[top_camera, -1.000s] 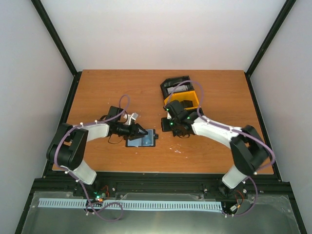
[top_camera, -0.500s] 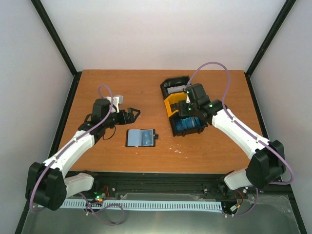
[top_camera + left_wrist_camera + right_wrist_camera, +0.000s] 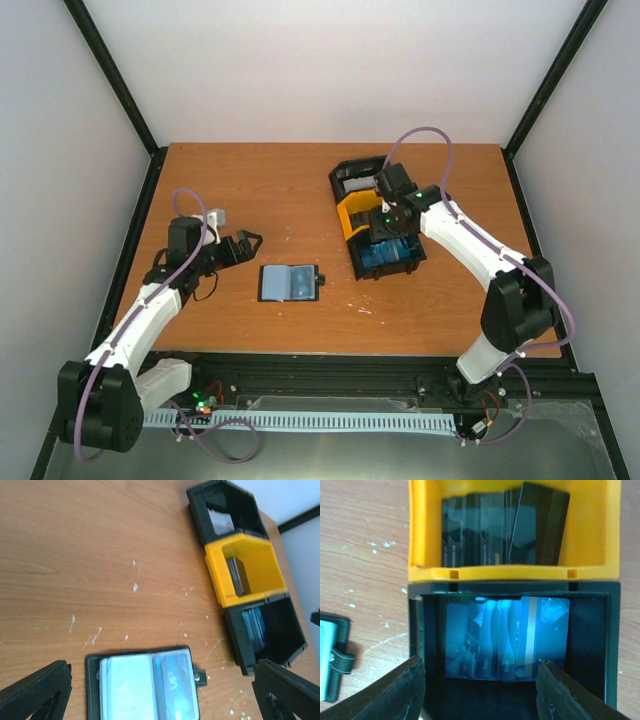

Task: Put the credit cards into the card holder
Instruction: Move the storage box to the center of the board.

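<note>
The black card holder point(image 3: 288, 283) lies open on the table, a blue card showing in its right pocket point(image 3: 177, 685). My left gripper point(image 3: 250, 243) hovers to its left, open and empty; in the left wrist view its fingers point(image 3: 35, 695) stand far apart on either side of the holder. Several blue credit cards point(image 3: 507, 635) stand in the near black compartment of the tray point(image 3: 388, 255). My right gripper point(image 3: 480, 690) hangs open right over that compartment, one finger on each side of the stack, holding nothing.
The three-compartment tray has a yellow middle bin point(image 3: 510, 572) with several dark cards point(image 3: 505, 530) and a far black bin point(image 3: 225, 512). The holder's clasp tab point(image 3: 340, 660) points toward the tray. White flecks dot the wood.
Both grippers have left the card holder and opened. My left arm drew back to the left. My right arm swung over to the tray and now sits above the blue cards.
</note>
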`<state>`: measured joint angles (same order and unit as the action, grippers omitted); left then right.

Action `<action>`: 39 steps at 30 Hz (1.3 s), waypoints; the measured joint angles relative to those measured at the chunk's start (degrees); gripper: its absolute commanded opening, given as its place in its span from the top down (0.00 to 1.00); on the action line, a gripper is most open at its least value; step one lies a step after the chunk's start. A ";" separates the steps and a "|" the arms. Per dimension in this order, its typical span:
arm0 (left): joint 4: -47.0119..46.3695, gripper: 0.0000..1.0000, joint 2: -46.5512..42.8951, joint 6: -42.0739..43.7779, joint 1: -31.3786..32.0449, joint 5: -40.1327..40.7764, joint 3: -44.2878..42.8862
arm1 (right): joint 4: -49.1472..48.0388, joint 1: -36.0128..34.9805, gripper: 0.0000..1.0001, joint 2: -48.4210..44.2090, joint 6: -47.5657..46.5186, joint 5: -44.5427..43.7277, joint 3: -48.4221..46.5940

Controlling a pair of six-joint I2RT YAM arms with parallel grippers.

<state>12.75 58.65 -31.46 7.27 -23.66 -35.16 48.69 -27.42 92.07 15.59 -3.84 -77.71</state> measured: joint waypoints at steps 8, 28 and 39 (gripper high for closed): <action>0.81 0.00 5.14 2.54 -0.55 -3.82 1.62 | 2.56 0.74 0.41 5.46 1.36 -1.14 -1.60; 0.52 0.00 35.60 8.52 -0.79 -2.05 -18.29 | 5.35 4.39 0.43 34.34 -6.40 2.40 -32.70; 0.59 0.00 38.64 11.54 -0.79 -1.99 -19.47 | 13.03 3.98 0.40 37.03 -10.60 4.09 -32.89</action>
<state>13.34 97.30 -19.92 6.48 -25.65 -54.63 61.71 -23.44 129.10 4.99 0.25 -110.61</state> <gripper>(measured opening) 0.996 0.595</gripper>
